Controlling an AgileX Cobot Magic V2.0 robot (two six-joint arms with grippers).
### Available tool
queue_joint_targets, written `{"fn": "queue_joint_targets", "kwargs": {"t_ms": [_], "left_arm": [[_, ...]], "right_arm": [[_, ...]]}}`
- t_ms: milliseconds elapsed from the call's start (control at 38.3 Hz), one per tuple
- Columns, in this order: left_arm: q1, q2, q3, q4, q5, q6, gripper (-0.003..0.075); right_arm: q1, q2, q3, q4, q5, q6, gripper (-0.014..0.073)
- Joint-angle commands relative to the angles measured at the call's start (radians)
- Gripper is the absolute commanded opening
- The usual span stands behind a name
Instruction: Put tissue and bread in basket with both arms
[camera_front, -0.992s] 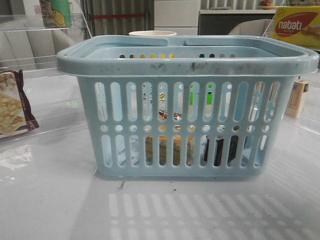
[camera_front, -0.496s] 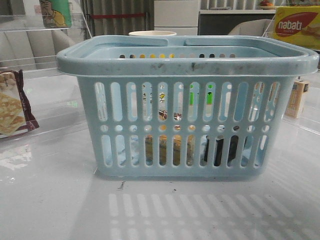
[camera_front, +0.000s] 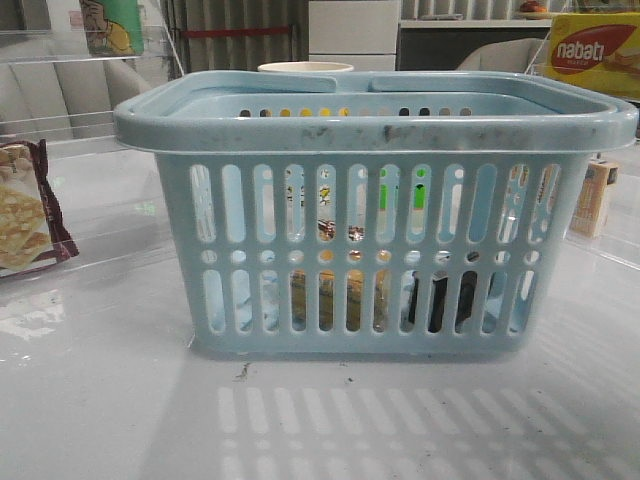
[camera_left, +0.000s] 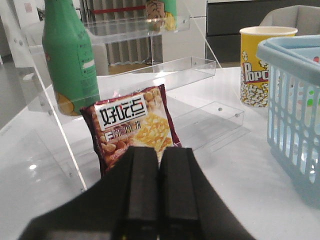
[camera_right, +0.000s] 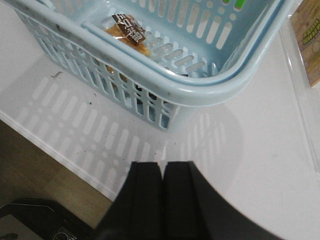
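The light-blue slotted basket (camera_front: 372, 125) stands in the middle of the table. Through its front slots I see the golden-brown bread (camera_front: 345, 300) on the floor of the basket, with the blackish tissue packet (camera_front: 440, 302) to its right. The right wrist view shows the basket (camera_right: 165, 85) from above with the bagged bread (camera_right: 129, 35) inside. My left gripper (camera_left: 159, 165) is shut and empty, off the basket's left side and facing a maroon cracker packet. My right gripper (camera_right: 161, 172) is shut and empty, above the table near the basket's front right corner.
A maroon-edged cracker packet (camera_left: 132, 125) leans on a clear acrylic shelf (camera_left: 150, 75) at the left, with a green bottle (camera_left: 70, 55) beside it. A popcorn cup (camera_left: 257, 62) stands behind the basket. A yellow nabati box (camera_front: 595, 50) and a beige carton (camera_front: 597, 195) are at the right. The table's front edge (camera_right: 55, 150) is close.
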Motion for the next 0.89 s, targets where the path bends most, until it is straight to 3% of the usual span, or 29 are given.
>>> {"fn": "queue_joint_targets", "kwargs": {"t_ms": [0, 235, 444, 862], "left_arm": [[0.003, -0.011, -0.004, -0.025, -0.104, -0.001, 0.0091], [-0.003, -0.020, -0.002, -0.013, -0.124, -0.007, 0.0091], [-0.004, -0.020, -0.002, 0.124, -0.135, -0.150, 0.0091], [0.020, -0.020, -0.002, 0.124, -0.222, -0.153, 0.0091]], "right_arm": [[-0.001, -0.002, -0.029, -0.001, -0.065, -0.011, 0.0054], [-0.001, -0.002, -0.029, -0.001, -0.065, -0.011, 0.0054], [-0.001, -0.002, -0.029, -0.001, -0.064, -0.011, 0.0054], [-0.001, -0.002, -0.029, -0.001, -0.064, -0.011, 0.0054]]}}
